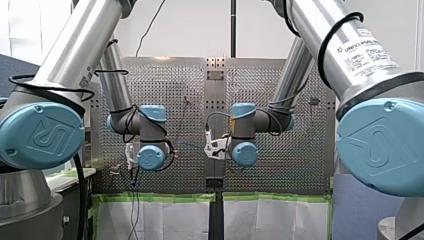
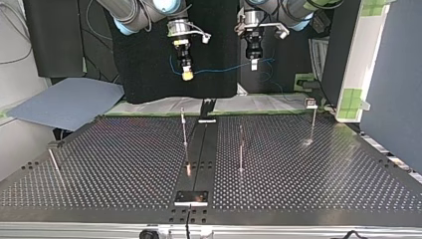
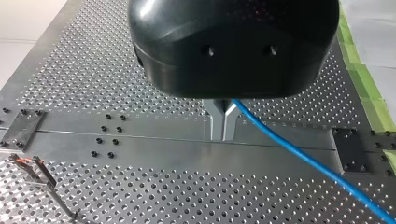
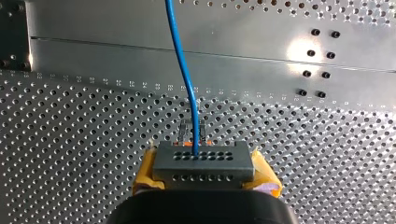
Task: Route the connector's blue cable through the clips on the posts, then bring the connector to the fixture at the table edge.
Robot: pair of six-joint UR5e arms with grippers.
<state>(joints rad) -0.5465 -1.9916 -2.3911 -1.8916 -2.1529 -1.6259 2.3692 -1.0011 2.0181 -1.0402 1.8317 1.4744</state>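
My right gripper (image 4: 204, 167) clamps a grey connector (image 4: 204, 162) with two rows of holes between its yellow-padded fingers (image 4: 144, 175). A blue cable (image 4: 184, 70) leaves the connector's upper row and runs straight ahead of the fingers. It crosses the perforated table (image 4: 70, 140) and a plain metal strip (image 4: 116, 53) with black screws (image 4: 317, 63).

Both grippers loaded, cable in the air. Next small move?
Probably lower both together toward a post clip: my right gripper holds the connector, my left gripper pinches the blue cable, and the span hangs above the table, in no clip yet.
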